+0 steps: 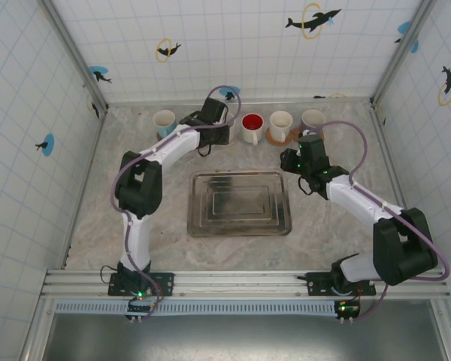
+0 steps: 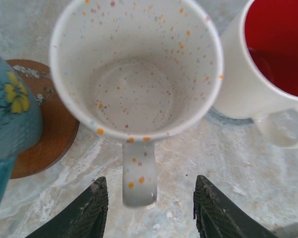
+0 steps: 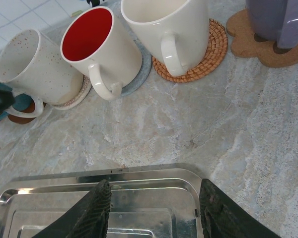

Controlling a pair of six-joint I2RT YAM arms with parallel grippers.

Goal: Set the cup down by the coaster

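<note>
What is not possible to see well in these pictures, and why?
- Left wrist: the speckled cup covers what lies under it.
- Left wrist: blue cup, blurred and cut by the left edge.
- Left wrist: red cup, cut by the right edge.
- Right wrist: purple cup, cut by the top edge.

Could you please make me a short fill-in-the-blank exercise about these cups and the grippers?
1. The mug between the speckled cup and the cream cup is ___ inside.
2. The right gripper hovers above the metal ___.
3. The left gripper stands open around the speckled cup's ___.
Missing words: red; tray; handle.
</note>
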